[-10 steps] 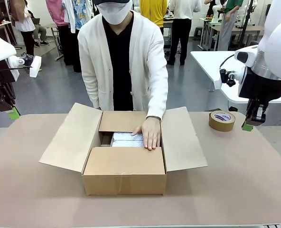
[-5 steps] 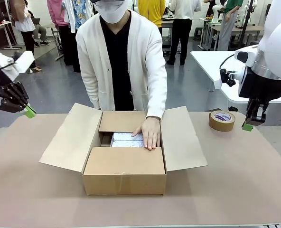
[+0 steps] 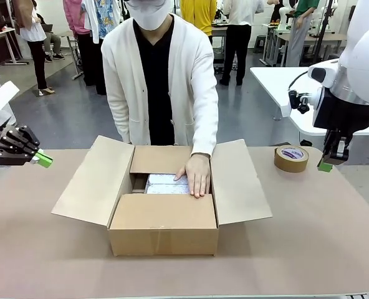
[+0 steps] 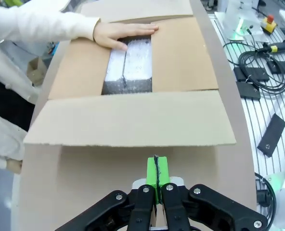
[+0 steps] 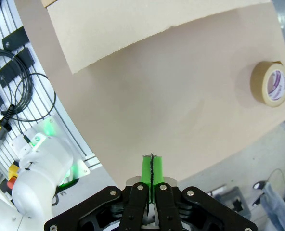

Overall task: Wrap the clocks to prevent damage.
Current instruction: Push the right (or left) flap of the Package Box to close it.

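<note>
The brown counter point(image 3: 334, 224) carries an open cardboard box point(image 3: 162, 230) at its middle. The box's side flaps are splayed outward so the inside stays reachable. A person at the far side lays one hand point(image 3: 198, 174) flat on a bubble-wrapped bundle point(image 3: 162, 182) lying inside the box. The bundle is presumably the padded clocks, and the hand is probably pressing it snug. A roll of brown tape point(image 3: 291, 158) lies flat to the robot's right, well apart from the box, likely kept ready for sealing. The left tool point(image 3: 42, 159) hovers above the counter's left end, aimed at the box, with its green pads pressed together on nothing. The right tool point(image 3: 325, 165) hangs near the tape, likewise closed and empty.
</note>
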`<action>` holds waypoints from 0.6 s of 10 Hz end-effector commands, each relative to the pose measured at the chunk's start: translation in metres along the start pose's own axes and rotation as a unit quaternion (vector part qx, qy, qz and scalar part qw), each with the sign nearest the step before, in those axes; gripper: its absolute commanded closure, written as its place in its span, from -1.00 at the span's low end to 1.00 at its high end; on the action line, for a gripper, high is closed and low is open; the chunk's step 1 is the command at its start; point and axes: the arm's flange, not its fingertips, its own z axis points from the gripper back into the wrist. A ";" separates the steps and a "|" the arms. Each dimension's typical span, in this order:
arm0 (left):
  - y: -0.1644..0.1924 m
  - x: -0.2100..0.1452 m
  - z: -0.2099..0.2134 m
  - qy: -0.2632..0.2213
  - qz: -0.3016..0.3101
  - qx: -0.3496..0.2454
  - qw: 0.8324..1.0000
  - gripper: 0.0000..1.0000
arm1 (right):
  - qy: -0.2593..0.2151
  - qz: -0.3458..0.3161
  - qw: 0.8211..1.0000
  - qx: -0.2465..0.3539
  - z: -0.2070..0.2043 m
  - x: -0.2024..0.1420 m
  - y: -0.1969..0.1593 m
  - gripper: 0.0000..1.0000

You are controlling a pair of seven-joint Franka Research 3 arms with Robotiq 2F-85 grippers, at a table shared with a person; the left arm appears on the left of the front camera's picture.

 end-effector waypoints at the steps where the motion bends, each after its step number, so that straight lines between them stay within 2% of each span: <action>1: -0.005 -0.022 0.008 -0.009 0.052 0.014 0.998 0.99 | 0.004 -0.003 1.000 -0.004 -0.001 0.001 0.000 0.98; 3: -0.008 -0.035 0.009 -0.013 0.065 0.009 0.998 0.99 | 0.004 -0.003 1.000 -0.004 -0.001 0.001 0.000 0.98; 4: -0.013 -0.037 0.008 -0.014 0.052 -0.008 0.999 0.99 | 0.004 -0.003 1.000 -0.004 -0.001 0.001 0.000 0.98; 5: -0.014 -0.031 0.016 0.037 0.043 -0.020 0.998 0.99 | 0.004 -0.003 1.000 -0.004 -0.001 0.001 0.000 0.98; 6: -0.008 -0.042 0.014 -0.005 0.065 0.003 0.998 0.99 | 0.004 -0.003 1.000 -0.004 -0.001 0.001 0.000 0.98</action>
